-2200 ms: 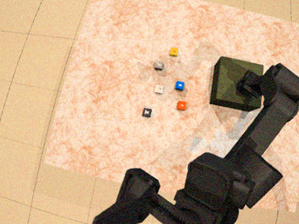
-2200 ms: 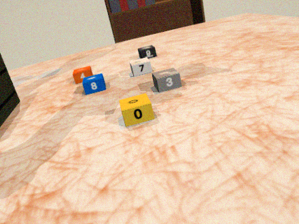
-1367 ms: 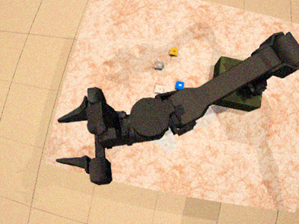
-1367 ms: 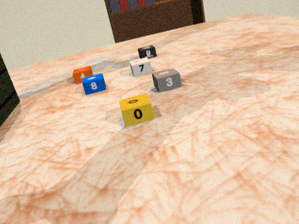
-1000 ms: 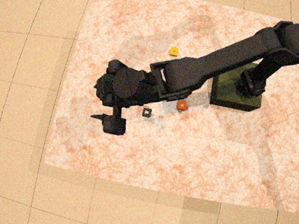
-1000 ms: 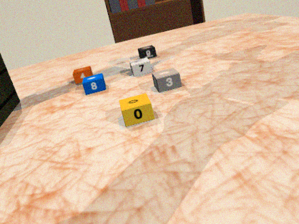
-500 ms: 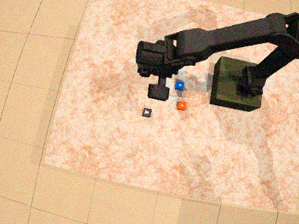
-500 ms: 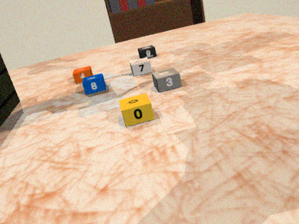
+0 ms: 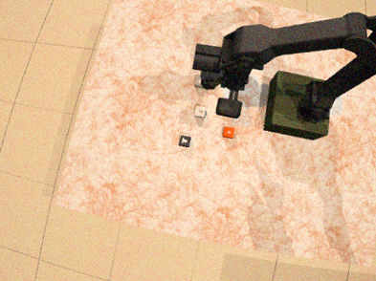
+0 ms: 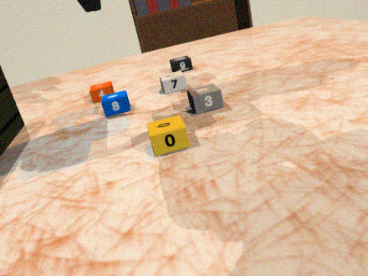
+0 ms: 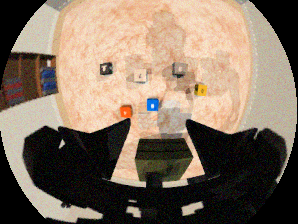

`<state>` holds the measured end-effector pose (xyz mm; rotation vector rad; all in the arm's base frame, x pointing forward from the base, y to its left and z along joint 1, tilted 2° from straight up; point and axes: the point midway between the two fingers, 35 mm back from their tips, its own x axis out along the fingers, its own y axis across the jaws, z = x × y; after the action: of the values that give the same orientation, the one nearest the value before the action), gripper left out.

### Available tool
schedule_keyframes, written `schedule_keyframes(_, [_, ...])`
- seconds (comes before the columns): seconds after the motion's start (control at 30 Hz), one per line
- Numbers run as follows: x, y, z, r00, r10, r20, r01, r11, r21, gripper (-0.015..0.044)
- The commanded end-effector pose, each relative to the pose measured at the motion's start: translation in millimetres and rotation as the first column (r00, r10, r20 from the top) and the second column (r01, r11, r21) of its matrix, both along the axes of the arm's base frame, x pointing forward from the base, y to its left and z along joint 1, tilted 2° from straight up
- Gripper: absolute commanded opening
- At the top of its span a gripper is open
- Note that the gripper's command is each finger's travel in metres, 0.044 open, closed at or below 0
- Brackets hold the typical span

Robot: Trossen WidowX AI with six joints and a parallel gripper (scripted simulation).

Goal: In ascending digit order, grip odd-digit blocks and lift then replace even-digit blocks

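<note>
My gripper [image 9: 217, 81] [image 11: 158, 121] is open and empty, high above the blocks. The yellow block [image 10: 168, 135] [image 11: 201, 90] shows 0, the grey block [image 9: 197, 82] [image 10: 206, 99] [image 11: 180, 69] 3, the orange block [image 9: 229, 132] [image 10: 101, 92] [image 11: 125, 111] 4, the white block [image 9: 200, 112] [image 10: 173, 84] [image 11: 140, 76] 7 and the blue block [image 10: 116, 104] [image 11: 152, 105] 8. The black block [image 9: 184, 141] [image 10: 181, 63] [image 11: 106, 68] seems to show 9. In the top view the arm and gripper hide the yellow and blue blocks and part of the grey one.
A dark green box [image 9: 293, 109] [image 11: 164, 159] stands under the arm's base, to the right of the blocks in the top view. The blocks stand apart on the pink-marbled table top [image 9: 139, 178] [image 10: 104, 217]. A brown bookcase [image 10: 188, 29] [image 11: 31, 80] is beyond the table.
</note>
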<state>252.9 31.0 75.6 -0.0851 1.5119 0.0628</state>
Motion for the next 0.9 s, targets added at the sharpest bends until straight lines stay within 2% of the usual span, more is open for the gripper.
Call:
schedule_keyframes(0.0, [-3.0, -0.3, 0.9, 1.000, 0.003, -0.006, -0.003, 1.000, 0.006, 0.0400])
schedule_keyframes(0.47, [-3.4, 1.6, 0.9, 1.000, 0.003, -0.006, -0.003, 1.000, 0.006, 0.0400])
schedule_keyframes(0.77, [-42.2, 89.5, -1.3, 1.000, 0.003, -0.009, -0.003, 1.000, 0.014, 0.0400])
schedule_keyframes(0.87, [-46.6, 95.6, -1.5, 1.000, 0.003, -0.010, -0.003, 1.000, 0.015, 0.0400])
